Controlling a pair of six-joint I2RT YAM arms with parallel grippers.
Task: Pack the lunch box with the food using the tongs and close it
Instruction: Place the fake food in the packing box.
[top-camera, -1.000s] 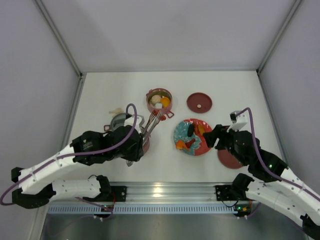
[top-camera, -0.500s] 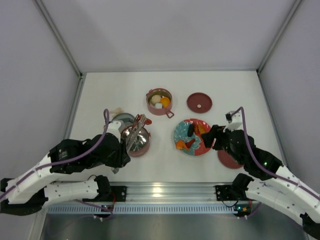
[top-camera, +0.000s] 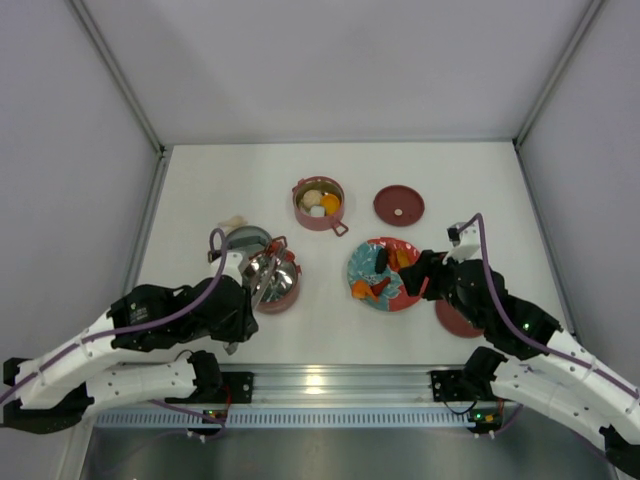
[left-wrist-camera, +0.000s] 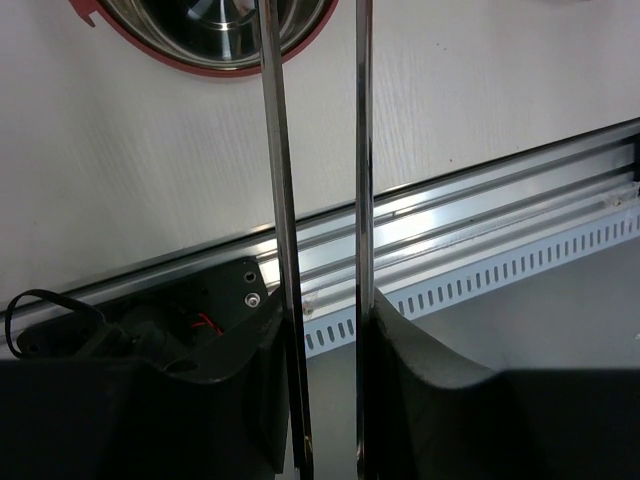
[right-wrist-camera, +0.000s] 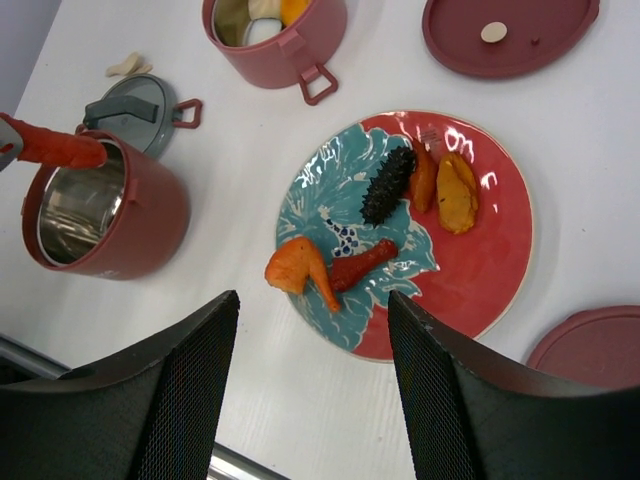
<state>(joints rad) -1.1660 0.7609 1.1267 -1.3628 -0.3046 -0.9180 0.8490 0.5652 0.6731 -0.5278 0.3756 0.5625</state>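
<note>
My left gripper (top-camera: 243, 303) (left-wrist-camera: 325, 310) is shut on the handle end of the silvery tongs (left-wrist-camera: 281, 190). Their two arms reach out over the near pink pot (top-camera: 286, 291) (right-wrist-camera: 140, 225). A red sausage (right-wrist-camera: 55, 147) hangs at the tongs' tip, just above that pot's rim. The far pot (top-camera: 305, 212) (right-wrist-camera: 285, 55) holds white and orange pieces. More food lies on the red and teal plate (right-wrist-camera: 495, 275): an orange piece (right-wrist-camera: 298, 270), a red drumstick (right-wrist-camera: 362, 263), a dark lump (right-wrist-camera: 388, 185). My right gripper (top-camera: 425, 272) (right-wrist-camera: 311, 297) hangs open over the plate's right edge.
One maroon lid (top-camera: 398, 205) lies behind the plate, another (top-camera: 458, 320) sits partly under my right arm. A small grey pot lid lies just behind the near pot, and a beige scrap (top-camera: 233, 221) behind that. The metal rail (left-wrist-camera: 480, 215) runs along the table's near edge.
My left arm has drawn back from the far pot to the near one, tongs still in its grip. The right arm has edged slightly towards the plate.
</note>
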